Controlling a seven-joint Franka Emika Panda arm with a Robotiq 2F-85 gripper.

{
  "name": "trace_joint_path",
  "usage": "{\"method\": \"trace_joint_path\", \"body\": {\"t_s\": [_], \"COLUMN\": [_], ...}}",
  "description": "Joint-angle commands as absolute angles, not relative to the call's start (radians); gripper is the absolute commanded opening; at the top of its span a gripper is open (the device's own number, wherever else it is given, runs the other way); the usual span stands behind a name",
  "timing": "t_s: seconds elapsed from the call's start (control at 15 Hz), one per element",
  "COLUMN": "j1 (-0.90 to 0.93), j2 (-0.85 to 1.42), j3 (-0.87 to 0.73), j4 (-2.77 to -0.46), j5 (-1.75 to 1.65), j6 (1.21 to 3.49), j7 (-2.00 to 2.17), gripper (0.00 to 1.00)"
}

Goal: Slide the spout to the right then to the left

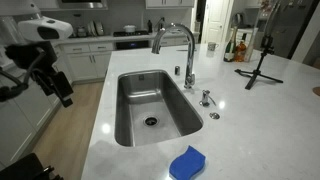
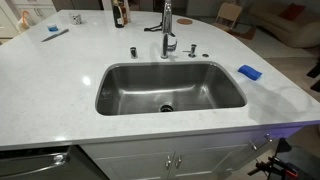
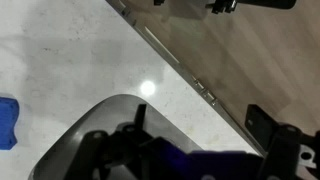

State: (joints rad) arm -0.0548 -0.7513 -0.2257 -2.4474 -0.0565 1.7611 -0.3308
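Plainly the pincer [image 1: 64,95] hangs well apart from the spout [image 1: 176,38]; it is released. Best bring it beside the upright tube, then press slowly rightward.

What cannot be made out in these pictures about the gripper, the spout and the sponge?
Gripper: jaws open; small and dark in an exterior view, blurred at the wrist view's bottom edge.
Spout: absent from the wrist view; its base joint is too small in both exterior views.
Blue sponge: cut off by the wrist view's left edge.
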Motion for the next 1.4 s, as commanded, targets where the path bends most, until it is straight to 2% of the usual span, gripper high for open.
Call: {"method": "trace_joint_path", "body": {"t_s": [0.0, 0.47, 0.8, 1.33], "j1": [-0.057, -0.058, -0.020, 0.029], "j2": [-0.750, -0.733, -0.561, -0.180], "j3": [-0.224, -0.217, -0.163, -0.066], "j4": [-2.445, -2.434, -2.289, -1.919], "j5": [-0.055, -0.058, -0.073, -0.095], "j6": [1.758, 1.763, 1.781, 1.749], "j7": [-0.332, -0.320, -0.315, -0.343], "gripper": [1.00, 1.00, 1.00, 1.00]}}
